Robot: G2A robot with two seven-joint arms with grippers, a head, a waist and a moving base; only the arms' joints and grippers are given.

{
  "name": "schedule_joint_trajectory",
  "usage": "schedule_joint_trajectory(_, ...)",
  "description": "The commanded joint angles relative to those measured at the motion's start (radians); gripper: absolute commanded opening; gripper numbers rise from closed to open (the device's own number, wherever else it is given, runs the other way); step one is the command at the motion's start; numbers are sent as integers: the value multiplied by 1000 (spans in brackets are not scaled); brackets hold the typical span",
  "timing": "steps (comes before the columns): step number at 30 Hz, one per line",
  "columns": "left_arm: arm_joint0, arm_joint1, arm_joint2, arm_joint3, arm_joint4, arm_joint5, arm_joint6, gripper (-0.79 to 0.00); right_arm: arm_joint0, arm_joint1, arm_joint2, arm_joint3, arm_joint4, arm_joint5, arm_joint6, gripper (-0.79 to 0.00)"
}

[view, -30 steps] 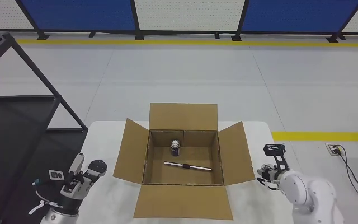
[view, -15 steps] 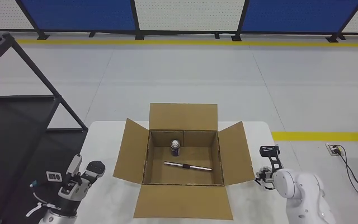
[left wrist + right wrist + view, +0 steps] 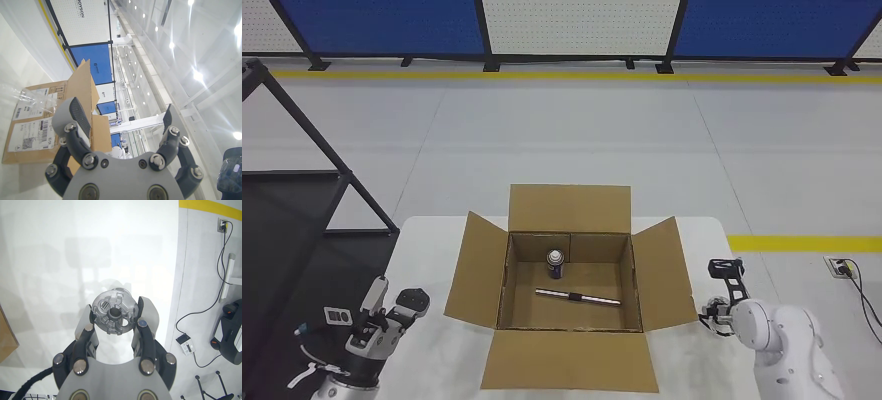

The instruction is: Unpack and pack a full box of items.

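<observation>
While your right hand (image 3: 115, 310) clamps the metal part (image 3: 105, 308) by its rim, expect it heavy, rigid and slick; your left hand (image 3: 122, 110) gapes empty.

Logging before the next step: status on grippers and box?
Left gripper open, empty, beside box. Right gripper shut on metal part, over table. Rod and can in box. No obstruction seen.

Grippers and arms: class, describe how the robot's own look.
Left gripper and right gripper alike: grey metal plate with round bolts, black curved links, pale grey fingers with black ribbed pads. A black braided cable runs by the right one. The right arm has a rounded white shell.
</observation>
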Motion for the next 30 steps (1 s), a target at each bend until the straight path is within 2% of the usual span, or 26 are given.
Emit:
schedule_joint_trajectory(1, -1, 0, 1, 0, -1, 1, 0, 0, 0, 1, 1, -2, 1, 0, 0, -157)
schedule_joint_trajectory(6, -2, -1, 2, 1, -1, 1, 2, 0, -1, 5, 4, -7, 5, -2, 4, 0)
schedule_joint_trajectory(14, -5, -2, 1, 5, -3, 1, 5, 0, -11, 13, 52, -67, 36, 16, -15, 0)
schedule_joint_trajectory(19, -7, -2, 0, 8, -5, 1, 5, 0, -80, 22, 160, -266, 144, 20, -55, 0)
schedule_joint_trajectory(24, -14, -2, 5, 8, -6, -2, 1, 0, -165, 25, 262, -501, 347, -17, -122, 0)
schedule_joint_trajectory(30, -13, -3, -5, 11, -21, -15, 8, 0, -247, 27, 291, -726, 603, -170, -232, 0)
